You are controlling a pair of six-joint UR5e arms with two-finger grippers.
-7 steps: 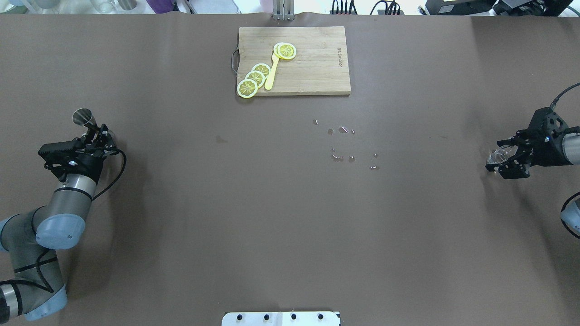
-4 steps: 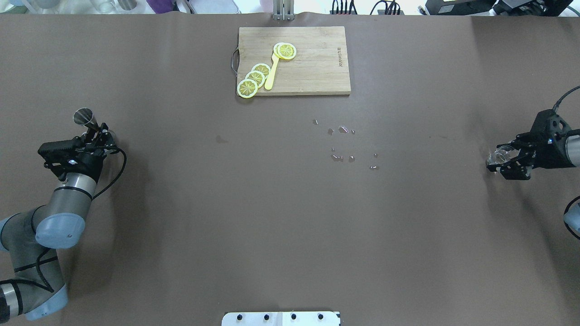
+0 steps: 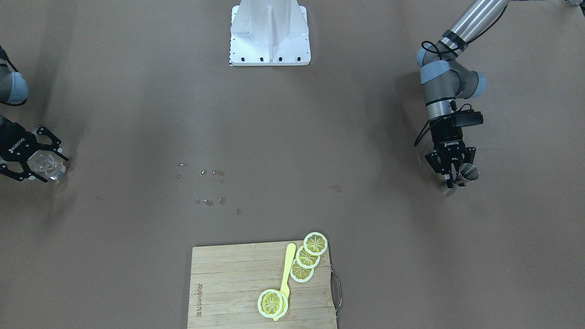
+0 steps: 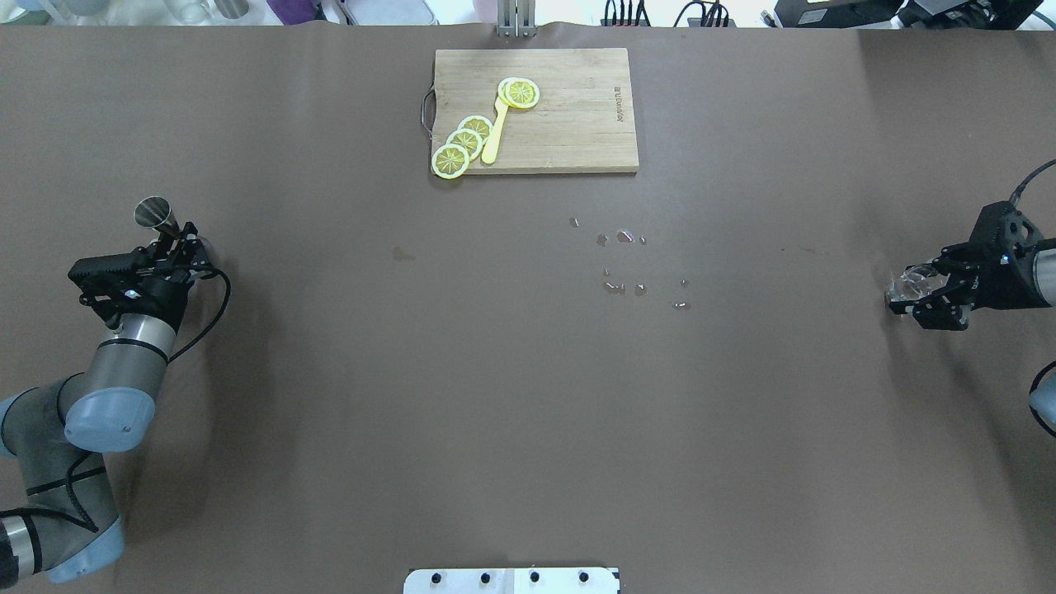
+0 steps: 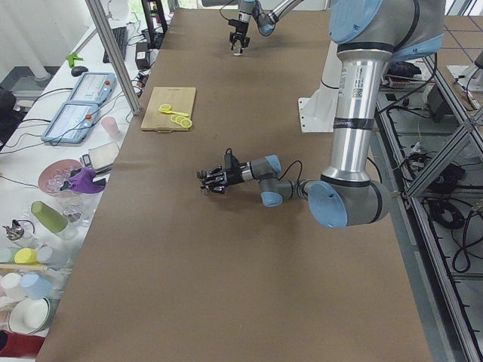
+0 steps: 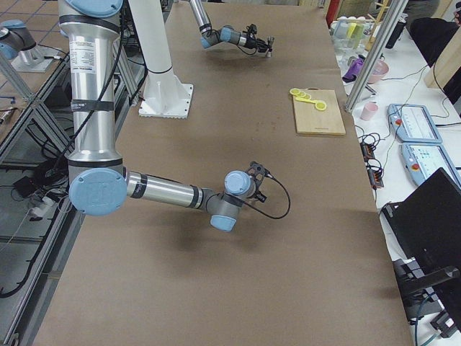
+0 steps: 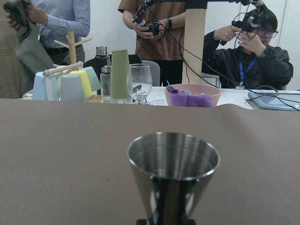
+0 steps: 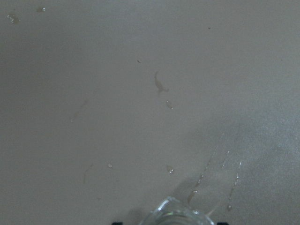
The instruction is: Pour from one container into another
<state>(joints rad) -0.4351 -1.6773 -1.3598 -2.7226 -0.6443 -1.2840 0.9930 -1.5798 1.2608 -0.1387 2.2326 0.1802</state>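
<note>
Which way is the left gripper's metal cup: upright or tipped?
Upright. The metal cup has its open rim on top, seen below the far edge of the table behind it.

The left arm (image 4: pixel 136 346) shows silver tubing, pale-blue joint caps (image 4: pixel 109 421), black cable (image 4: pixel 228 293).

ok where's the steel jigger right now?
Overhead view, far left: the steel jigger is clamped in the left gripper, well left of the cutting board.
</note>
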